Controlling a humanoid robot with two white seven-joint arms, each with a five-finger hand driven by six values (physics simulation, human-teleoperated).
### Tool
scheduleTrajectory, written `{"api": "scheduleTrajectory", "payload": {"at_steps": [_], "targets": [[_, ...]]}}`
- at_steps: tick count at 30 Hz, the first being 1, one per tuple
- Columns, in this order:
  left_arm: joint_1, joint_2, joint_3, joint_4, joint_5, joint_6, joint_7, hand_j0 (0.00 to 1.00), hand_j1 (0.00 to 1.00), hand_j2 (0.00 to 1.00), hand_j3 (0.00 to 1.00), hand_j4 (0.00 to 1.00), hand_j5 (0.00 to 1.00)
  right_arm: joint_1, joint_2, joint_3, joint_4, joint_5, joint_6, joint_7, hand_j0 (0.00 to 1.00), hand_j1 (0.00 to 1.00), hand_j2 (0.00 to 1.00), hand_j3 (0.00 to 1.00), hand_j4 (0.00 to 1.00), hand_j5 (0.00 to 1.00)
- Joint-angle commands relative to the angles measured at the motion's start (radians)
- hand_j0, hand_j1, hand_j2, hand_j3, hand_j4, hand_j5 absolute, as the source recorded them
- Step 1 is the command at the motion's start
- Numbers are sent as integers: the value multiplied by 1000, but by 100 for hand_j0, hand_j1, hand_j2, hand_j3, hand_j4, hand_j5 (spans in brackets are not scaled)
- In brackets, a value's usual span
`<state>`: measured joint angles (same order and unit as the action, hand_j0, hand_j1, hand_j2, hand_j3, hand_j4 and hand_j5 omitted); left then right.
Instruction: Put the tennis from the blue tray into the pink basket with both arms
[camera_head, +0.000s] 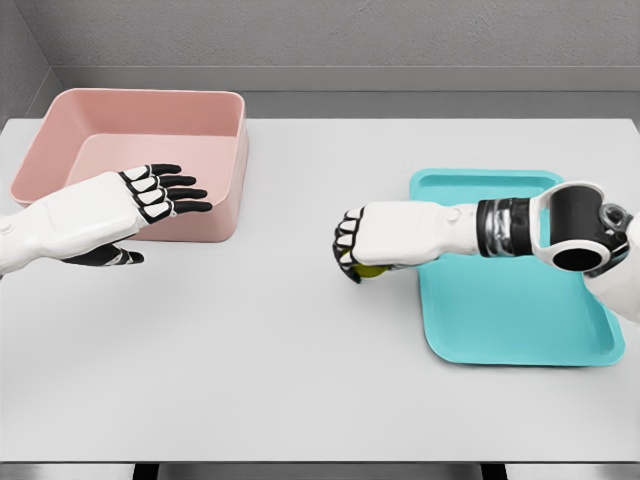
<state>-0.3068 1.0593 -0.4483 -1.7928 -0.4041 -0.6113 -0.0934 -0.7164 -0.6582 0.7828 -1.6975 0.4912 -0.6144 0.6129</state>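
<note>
I see the right robot hand (352, 252) curled around the tennis ball (371, 270) above the surface (280, 350), just off the blue tray (520, 330) at its nine o'clock. My left robot hand (135, 200) is spread wide, holding nothing, in front of the pink basket (150, 110) at ten o'clock.

Basket (100, 120) at upper left of the frame, on the counter (280, 380), near its far edge. Tray (520, 320) at right of the frame, flat on the counter, well apart from the basket. Left hand (110, 215) at left, in front of the basket's near wall, overlapping it. Right hand (365, 245) near the middle, just left of the tray's left rim, above bare counter. Tennis ball (372, 270) under that hand, outside the tray.
</note>
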Motion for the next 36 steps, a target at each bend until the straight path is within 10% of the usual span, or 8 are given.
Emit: {"api": "scheduleTrajectory", "payload": {"at_steps": [1, 13, 32, 36], "targets": [[0, 1, -4, 0, 7, 0, 0, 100, 100, 100, 100, 100, 100, 0, 60, 1, 13, 20, 4, -2, 38, 38, 38, 38, 38, 38], [0, 1, -6, 1, 1, 0, 0, 100, 100, 100, 100, 100, 100, -23, 267, 12, 183, 86, 4, -2, 38, 38, 38, 38, 38, 38], [0, 1, -12, 1, 1, 0, 1, 100, 100, 100, 100, 100, 100, -20, 339, 75, 286, 144, 4, -2, 40, 40, 40, 40, 40, 40], [0, -1, -12, 1, -1, 0, 1, 100, 100, 100, 100, 100, 100, -17, 339, 75, 286, 144, 4, -2, 82, 82, 82, 82, 82, 82]]}}
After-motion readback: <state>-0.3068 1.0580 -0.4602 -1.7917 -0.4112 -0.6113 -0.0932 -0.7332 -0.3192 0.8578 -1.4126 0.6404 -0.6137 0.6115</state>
